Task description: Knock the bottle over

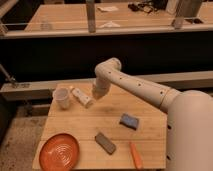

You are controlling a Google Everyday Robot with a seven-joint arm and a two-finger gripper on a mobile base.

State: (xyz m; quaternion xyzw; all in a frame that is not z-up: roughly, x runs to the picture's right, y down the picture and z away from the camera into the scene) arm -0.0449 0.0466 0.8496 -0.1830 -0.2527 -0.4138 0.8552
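The bottle (82,96), small, slim and whitish, lies slanted on its side on the wooden table (107,112), between the cup and the gripper. One end points up-left toward the cup, the other down-right. My gripper (95,95) hangs at the end of the white arm (135,87), just right of the bottle's lower end and some way above the table top. The wider translucent white cup (62,98) stands upright at the table's far left, just left of the bottle.
An orange ribbed plate (59,150) lies at the front left. A grey block (105,143) lies in front of centre, a blue sponge (129,120) to the right, an orange stick-like item (135,154) at the front right. A rail and dark counter run behind the table.
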